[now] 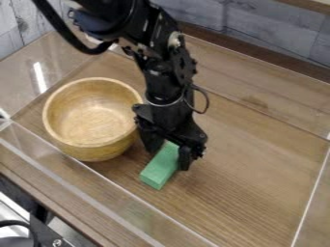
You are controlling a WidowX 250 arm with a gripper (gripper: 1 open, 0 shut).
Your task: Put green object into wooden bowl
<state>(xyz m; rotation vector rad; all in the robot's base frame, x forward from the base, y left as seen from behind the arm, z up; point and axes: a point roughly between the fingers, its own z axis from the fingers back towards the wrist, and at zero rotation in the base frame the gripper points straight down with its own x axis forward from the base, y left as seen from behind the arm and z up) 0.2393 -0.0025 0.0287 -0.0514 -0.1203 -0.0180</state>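
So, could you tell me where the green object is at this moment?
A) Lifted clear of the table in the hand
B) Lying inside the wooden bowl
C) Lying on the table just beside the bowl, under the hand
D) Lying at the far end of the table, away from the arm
C: the green object lies flat on the table, right of the wooden bowl, with the open hand directly over its upper end.

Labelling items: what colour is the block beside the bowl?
Solid bright green block, clearest in the camera view.
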